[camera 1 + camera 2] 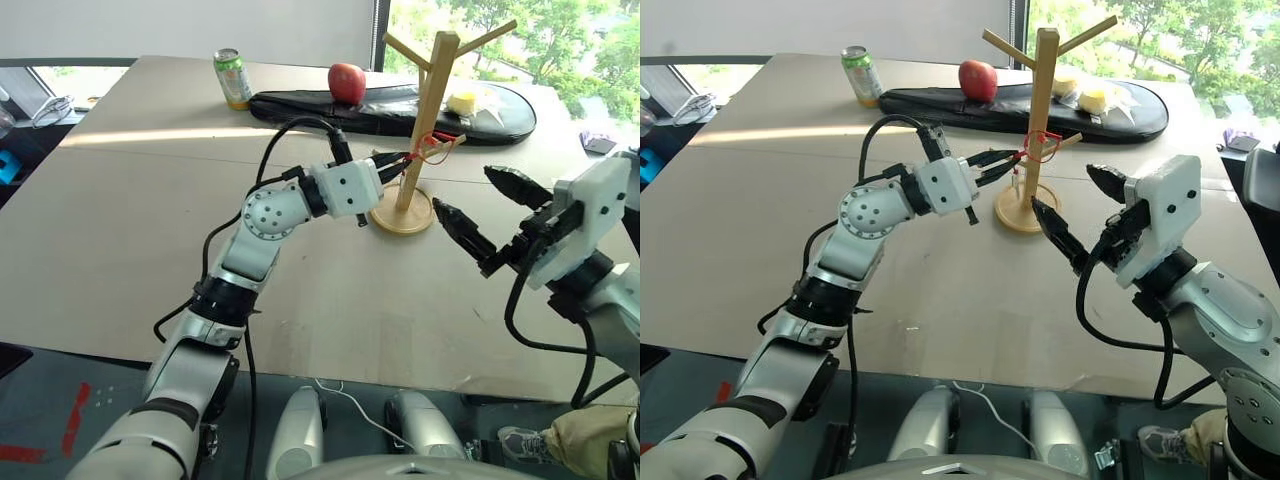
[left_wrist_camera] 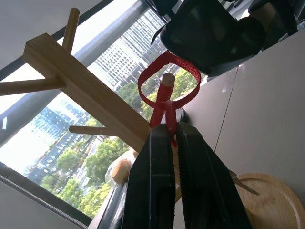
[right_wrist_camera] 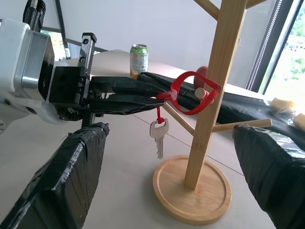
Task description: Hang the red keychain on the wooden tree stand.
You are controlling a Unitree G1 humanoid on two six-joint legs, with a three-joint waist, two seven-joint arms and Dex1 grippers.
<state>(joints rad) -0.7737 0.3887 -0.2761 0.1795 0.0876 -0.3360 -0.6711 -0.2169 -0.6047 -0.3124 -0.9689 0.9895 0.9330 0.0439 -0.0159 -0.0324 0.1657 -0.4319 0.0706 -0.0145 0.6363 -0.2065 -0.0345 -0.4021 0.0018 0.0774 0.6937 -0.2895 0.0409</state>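
The wooden tree stand stands on its round base at the table's far middle. The red keychain has its loop around the tip of a low peg, and its silver key dangles below. My left gripper reaches level toward the post and is shut on the keychain where the loop narrows, as the left wrist view also shows for the red keychain. My right gripper stands open, apart from the stand on its right, holding nothing.
Behind the stand, a long black bag lies across the table, with a red apple and yellow pieces on it. A green soda can stands at the far left. The table's front edge runs near me.
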